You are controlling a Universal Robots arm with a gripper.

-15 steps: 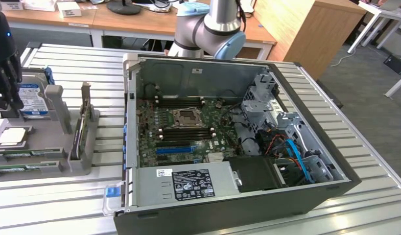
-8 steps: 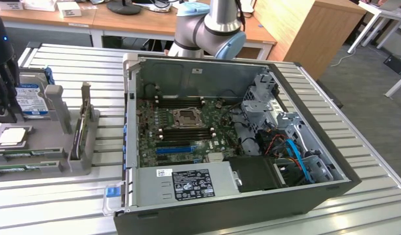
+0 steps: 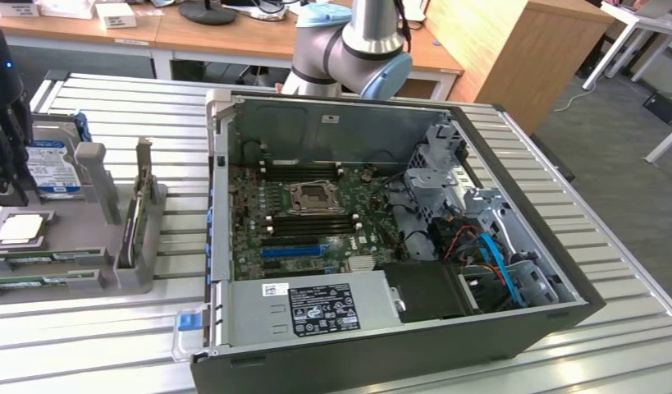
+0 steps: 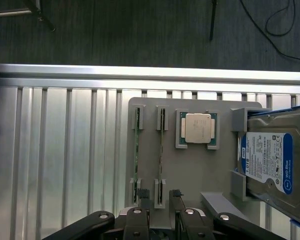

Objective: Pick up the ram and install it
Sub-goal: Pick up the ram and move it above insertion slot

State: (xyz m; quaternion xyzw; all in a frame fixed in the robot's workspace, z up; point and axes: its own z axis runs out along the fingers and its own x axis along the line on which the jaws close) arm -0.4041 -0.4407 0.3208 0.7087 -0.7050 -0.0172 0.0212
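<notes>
Your gripper (image 4: 159,196) hangs with jaws apart over one end of the ram (image 4: 160,150), standing on edge in the grey holder (image 4: 200,172) between a second stick (image 4: 136,150) and the CPU (image 4: 198,127); the hard drive (image 4: 270,160) sits at the holder's edge.

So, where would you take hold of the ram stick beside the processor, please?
I'd pinch its flat faces midway, coming straight down from above: the ram stands on edge in the grey holder, both ends seated in brackets, leaving its top edge free.
</notes>
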